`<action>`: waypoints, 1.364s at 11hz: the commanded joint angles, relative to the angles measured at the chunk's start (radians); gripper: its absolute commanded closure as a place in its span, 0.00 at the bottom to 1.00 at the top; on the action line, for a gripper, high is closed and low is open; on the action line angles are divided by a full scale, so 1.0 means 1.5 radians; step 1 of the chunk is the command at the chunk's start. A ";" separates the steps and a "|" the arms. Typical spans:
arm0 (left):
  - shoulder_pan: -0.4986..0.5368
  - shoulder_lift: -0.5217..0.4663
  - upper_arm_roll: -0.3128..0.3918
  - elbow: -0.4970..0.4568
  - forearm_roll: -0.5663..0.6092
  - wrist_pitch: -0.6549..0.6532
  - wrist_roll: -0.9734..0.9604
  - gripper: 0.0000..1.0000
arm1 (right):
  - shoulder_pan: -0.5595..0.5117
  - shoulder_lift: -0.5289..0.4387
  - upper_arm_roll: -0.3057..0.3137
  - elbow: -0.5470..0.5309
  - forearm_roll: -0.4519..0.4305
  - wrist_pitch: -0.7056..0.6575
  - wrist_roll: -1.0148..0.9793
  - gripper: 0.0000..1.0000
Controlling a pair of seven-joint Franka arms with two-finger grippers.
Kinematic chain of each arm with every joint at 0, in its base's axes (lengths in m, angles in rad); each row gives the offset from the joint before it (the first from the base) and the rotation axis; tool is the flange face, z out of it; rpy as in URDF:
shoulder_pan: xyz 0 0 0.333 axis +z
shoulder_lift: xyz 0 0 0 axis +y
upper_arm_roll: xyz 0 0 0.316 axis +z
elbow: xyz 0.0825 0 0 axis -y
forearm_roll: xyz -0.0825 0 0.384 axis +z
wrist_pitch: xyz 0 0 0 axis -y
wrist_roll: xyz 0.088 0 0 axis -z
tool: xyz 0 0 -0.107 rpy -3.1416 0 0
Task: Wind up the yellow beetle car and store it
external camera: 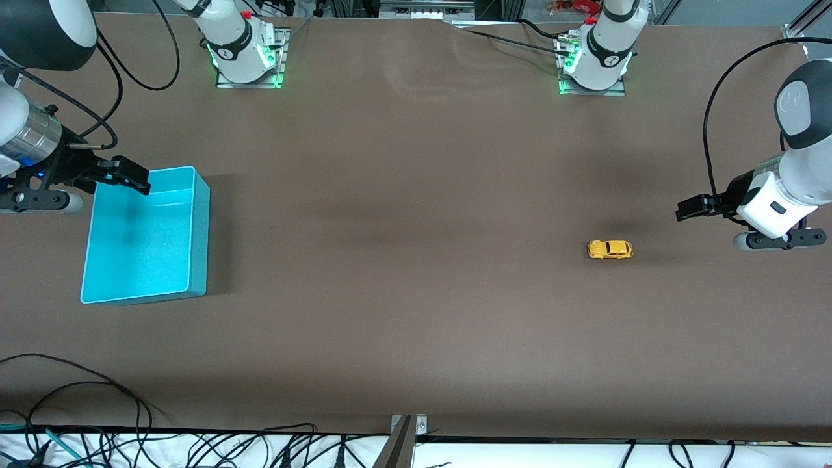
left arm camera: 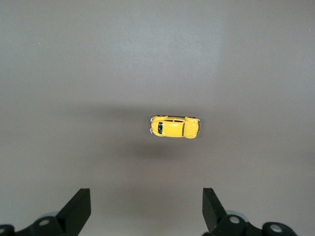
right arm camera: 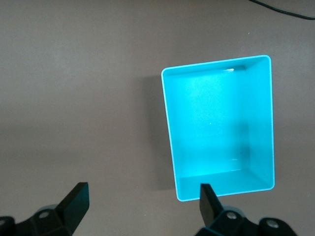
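Black fingers (left arm camera: 78, 209) of your left gripper (external camera: 690, 208) stand apart in the air near the yellow beetle car (external camera: 610, 249), which sits on the brown table (external camera: 403, 292). Your right gripper (external camera: 127, 175), fingers likewise apart, hangs over the teal bin (external camera: 198, 227), well apart from the car.

Left gripper (external camera: 682, 209) raised, jaws apart, right gripper (external camera: 133, 177) raised, jaws apart

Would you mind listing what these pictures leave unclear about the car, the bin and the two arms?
- yellow beetle car: any wind-up mechanism is too small to see in the front or left wrist view.
- teal bin: one corner hidden by the right gripper, front view.
- left gripper: arm cut off by the front view's edge.
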 commanded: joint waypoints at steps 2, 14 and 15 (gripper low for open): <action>-0.002 0.000 0.001 0.000 -0.020 0.000 0.020 0.00 | -0.004 0.002 -0.001 0.024 0.005 -0.018 -0.006 0.00; -0.003 0.006 -0.012 -0.005 -0.013 -0.001 0.022 0.01 | -0.001 0.004 0.000 0.024 0.005 -0.018 -0.003 0.00; -0.002 0.012 -0.018 -0.004 -0.013 -0.001 0.037 0.01 | -0.001 0.004 -0.001 0.024 0.004 -0.019 -0.003 0.00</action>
